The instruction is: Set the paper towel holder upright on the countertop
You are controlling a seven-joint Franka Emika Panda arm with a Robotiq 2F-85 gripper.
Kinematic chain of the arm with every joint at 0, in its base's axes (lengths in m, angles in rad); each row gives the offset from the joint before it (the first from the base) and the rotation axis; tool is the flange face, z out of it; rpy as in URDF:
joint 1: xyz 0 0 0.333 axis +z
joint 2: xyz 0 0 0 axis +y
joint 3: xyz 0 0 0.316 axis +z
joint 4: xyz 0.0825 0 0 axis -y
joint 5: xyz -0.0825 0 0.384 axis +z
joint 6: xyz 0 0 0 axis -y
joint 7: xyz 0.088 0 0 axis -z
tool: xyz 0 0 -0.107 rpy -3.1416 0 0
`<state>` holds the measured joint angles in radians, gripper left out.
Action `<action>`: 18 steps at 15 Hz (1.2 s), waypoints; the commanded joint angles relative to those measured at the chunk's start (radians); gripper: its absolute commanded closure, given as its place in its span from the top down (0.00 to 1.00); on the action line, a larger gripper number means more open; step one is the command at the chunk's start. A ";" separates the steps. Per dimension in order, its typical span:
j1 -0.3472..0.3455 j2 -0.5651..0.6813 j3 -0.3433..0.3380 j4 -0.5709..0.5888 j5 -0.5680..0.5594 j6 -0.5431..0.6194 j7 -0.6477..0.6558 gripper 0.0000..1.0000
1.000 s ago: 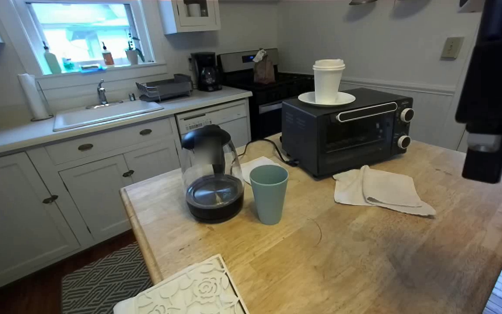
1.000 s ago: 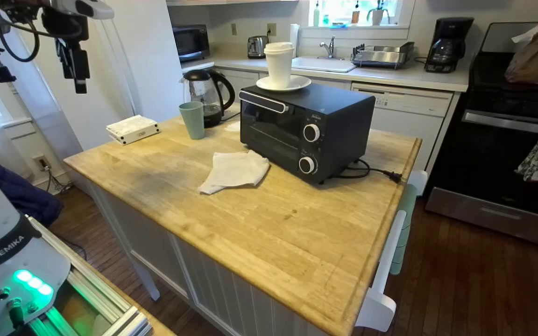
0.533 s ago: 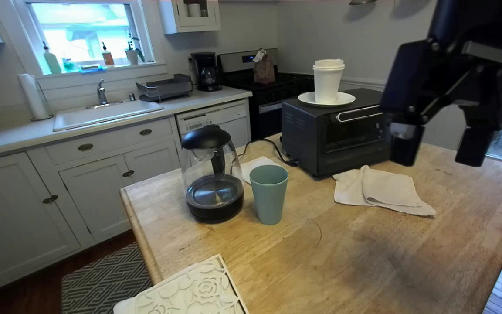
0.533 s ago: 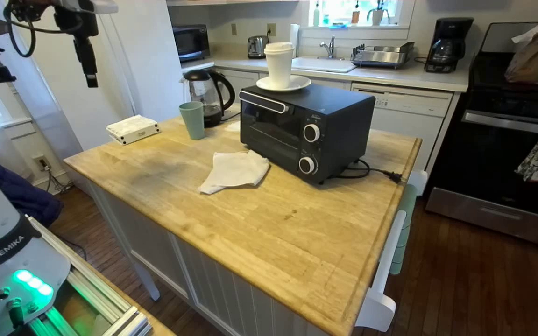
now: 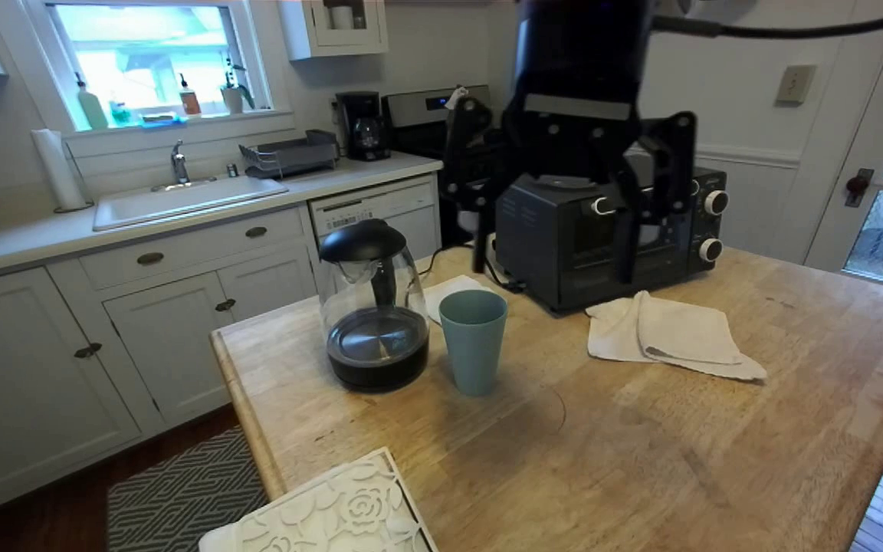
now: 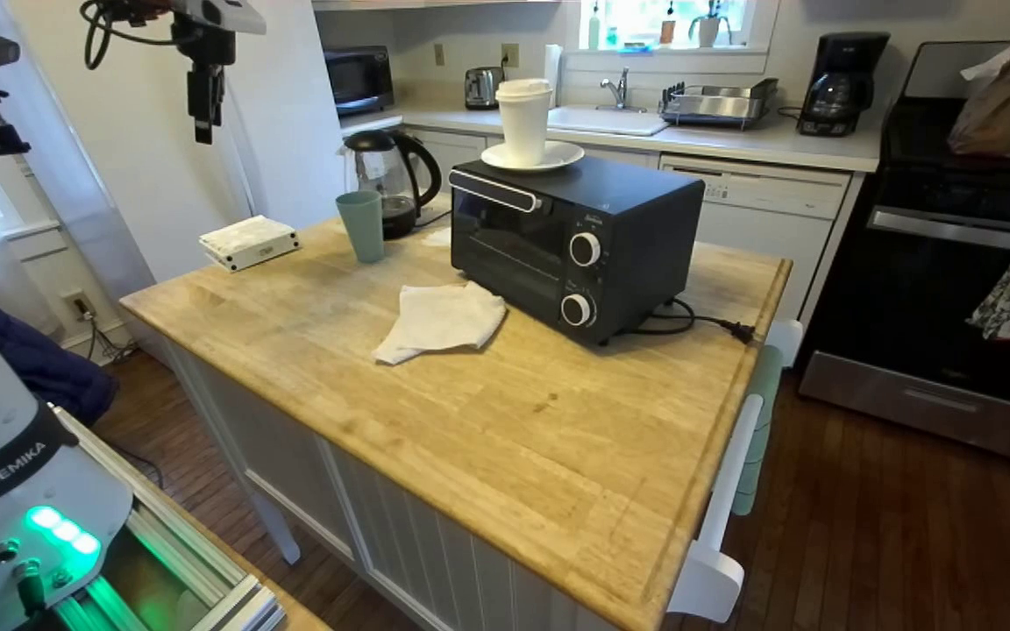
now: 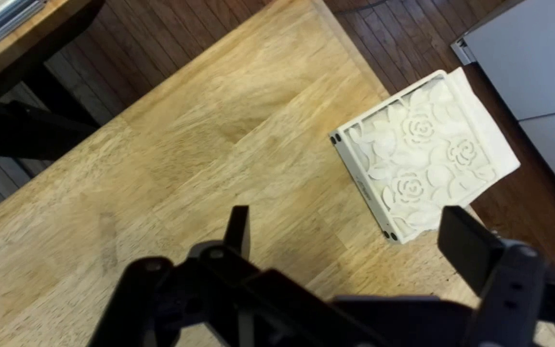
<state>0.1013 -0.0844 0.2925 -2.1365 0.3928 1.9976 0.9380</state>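
The paper towel holder (image 7: 415, 159), a flat cream-white box with cut-out roses, lies flat on the countertop (image 7: 219, 140) near its edge. White sheets stick out of its far sides. It shows in both exterior views (image 5: 346, 510) (image 6: 251, 243), partly cut off by the frame in the nearer one. My gripper (image 5: 553, 270) is open and empty, high above the wooden countertop (image 5: 564, 475). In the wrist view the gripper (image 7: 345, 210) has its fingers wide apart, with the holder beyond the right fingertip. The gripper also hangs in the upper left of an exterior view (image 6: 204, 138).
A green cup (image 5: 474, 345) and a glass kettle (image 5: 375, 314) stand near the holder. A black toaster oven (image 6: 575, 237) bears a plate (image 6: 532, 157) and a white paper cup (image 6: 524, 123). A beige cloth (image 6: 444, 320) lies in front of the oven.
My gripper has moved inward over the countertop, leftward in an exterior view, and turned so both fingers show. The holder and the other objects have not moved.
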 commanded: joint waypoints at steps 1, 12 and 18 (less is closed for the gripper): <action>0.076 0.226 0.008 0.248 -0.088 -0.042 0.224 1.00; 0.228 0.431 -0.048 0.426 -0.244 -0.047 0.342 1.00; 0.263 0.658 -0.070 0.689 -0.273 -0.113 0.252 1.00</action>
<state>0.3256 0.4226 0.2465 -1.6332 0.1504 1.9413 1.2210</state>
